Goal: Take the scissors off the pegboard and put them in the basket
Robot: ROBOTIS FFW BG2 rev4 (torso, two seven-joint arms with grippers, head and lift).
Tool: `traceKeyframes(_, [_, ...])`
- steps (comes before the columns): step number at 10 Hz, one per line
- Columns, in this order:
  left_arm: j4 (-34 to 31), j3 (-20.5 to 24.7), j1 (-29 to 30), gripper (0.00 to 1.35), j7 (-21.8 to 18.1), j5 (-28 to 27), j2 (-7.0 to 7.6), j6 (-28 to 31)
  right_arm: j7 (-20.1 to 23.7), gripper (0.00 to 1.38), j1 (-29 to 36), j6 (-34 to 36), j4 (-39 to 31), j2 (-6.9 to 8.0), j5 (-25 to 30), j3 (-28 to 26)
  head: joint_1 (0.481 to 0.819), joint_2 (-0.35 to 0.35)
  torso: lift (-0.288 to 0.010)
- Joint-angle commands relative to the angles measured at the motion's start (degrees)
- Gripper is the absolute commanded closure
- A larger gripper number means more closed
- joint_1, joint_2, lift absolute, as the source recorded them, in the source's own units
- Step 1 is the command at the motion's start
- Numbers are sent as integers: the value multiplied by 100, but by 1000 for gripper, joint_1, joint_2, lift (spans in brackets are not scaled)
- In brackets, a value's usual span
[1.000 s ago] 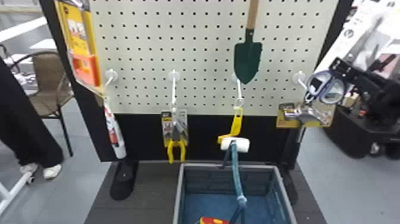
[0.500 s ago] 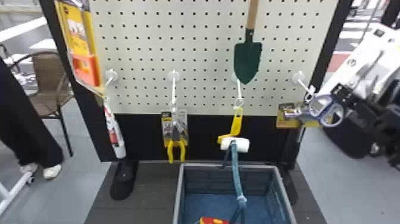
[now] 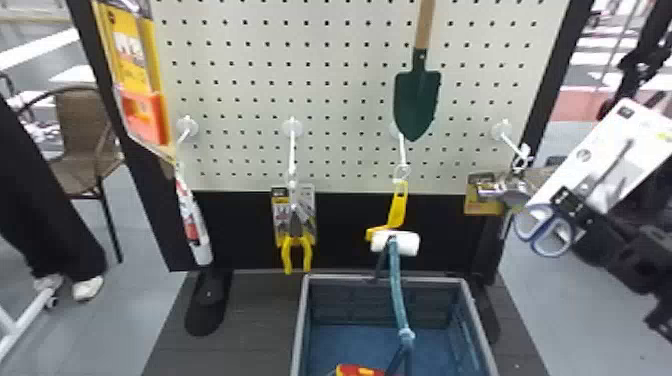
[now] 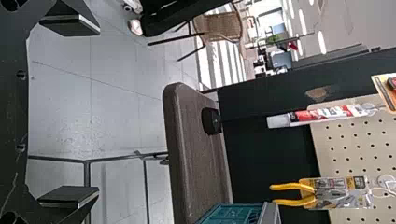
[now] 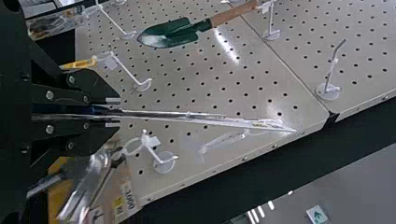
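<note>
Right wrist view: black two-fingered right pincer (image 5: 113,112) is clamped on the carded blue-handled scissors (image 3: 609,167), so they're off the hook, grab sorted. Black left pincer (image 4: 98,111) is spread, empty. Left to do, imo: carry, lower, let go. Down and left of the right pincer there's some red-and-yellow thing (image 3: 357,371) inside the grey-rimmed blue plastic basket (image 3: 299,327), with the cream perforated pegboard (image 3: 340,54) standing behind.
</note>
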Motion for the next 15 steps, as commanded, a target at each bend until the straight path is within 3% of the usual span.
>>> traceKeyframes(1, [0,0,11,102,0,8,-12,-2,0,1289,157,-66,91,114,1,-26,549,0,-100])
traceKeyframes(8, [0,-53,-26,102,0,-10,-4,7,9,1289,539,-198,443,535,54,97,549,0,-100])
traceKeyframes(15, [98,-158,-173,101,0,-1,32,7,35,1289,367,-382,1469,544,-219,905,549,0,-100])
